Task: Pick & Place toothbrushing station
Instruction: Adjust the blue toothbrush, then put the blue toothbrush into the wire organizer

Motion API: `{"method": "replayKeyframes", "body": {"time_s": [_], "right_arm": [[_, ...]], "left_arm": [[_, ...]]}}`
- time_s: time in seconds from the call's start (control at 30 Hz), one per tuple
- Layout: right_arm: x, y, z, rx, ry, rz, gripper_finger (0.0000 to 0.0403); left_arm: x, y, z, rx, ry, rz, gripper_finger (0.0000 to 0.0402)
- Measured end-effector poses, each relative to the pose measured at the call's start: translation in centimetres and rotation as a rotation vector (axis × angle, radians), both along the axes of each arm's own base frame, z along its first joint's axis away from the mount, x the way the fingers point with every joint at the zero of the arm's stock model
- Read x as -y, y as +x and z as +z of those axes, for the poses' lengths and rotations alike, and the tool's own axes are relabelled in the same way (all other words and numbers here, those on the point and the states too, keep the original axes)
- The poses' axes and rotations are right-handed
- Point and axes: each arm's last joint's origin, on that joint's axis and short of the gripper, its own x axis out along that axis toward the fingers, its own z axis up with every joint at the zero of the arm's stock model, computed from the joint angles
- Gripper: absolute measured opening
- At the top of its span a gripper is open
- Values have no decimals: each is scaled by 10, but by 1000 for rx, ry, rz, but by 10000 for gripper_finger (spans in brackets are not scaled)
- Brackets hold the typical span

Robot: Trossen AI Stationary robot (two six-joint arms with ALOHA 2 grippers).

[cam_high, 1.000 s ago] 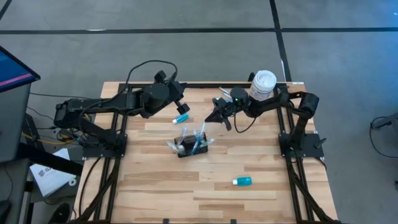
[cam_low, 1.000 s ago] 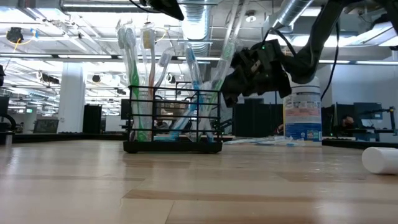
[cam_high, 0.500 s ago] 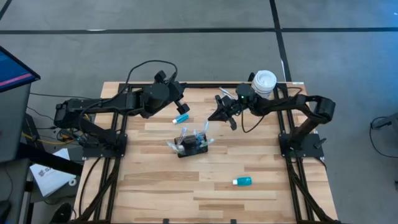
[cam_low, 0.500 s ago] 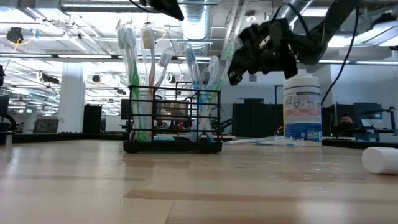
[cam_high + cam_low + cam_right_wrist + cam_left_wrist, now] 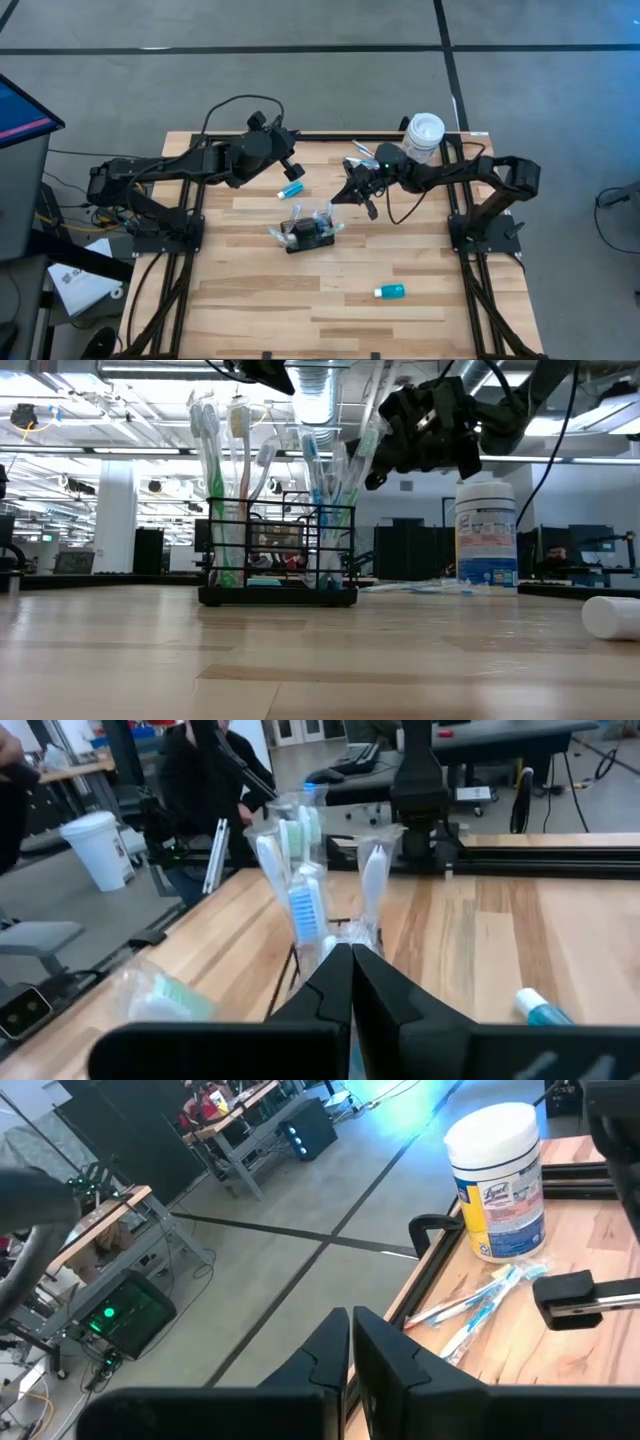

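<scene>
Since half a second ago the right gripper (image 5: 351,192) has risen near the small black wire-mesh toothbrushing station (image 5: 308,232), now hovering just behind it, fingers pressed together, holding nothing. The station stands upright mid-table, full of toothbrushes. The left gripper (image 5: 291,168), pressed together, waits behind the station.

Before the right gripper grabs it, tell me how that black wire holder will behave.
The black wire holder is probably light: open mesh. Its tall toothbrushes lean loosely, so tilting may spill them. A push would likely slide it, given its flat base.
</scene>
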Motion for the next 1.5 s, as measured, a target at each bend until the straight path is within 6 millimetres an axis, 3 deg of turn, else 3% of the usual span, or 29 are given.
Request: {"method": "replayKeyframes", "body": {"time_s": [0.6, 1.07, 1.5], "right_arm": [[-6, 1, 4, 51, -22, 74, 3], [-6, 1, 5, 56, -20, 91, 116], [5, -23, 30, 8, 29, 26, 121]], "left_arm": [[0, 0, 0, -1, 0, 0, 12], [0, 0, 0, -2, 0, 0, 12], [0, 0, 0, -2, -1, 0, 12]]}}
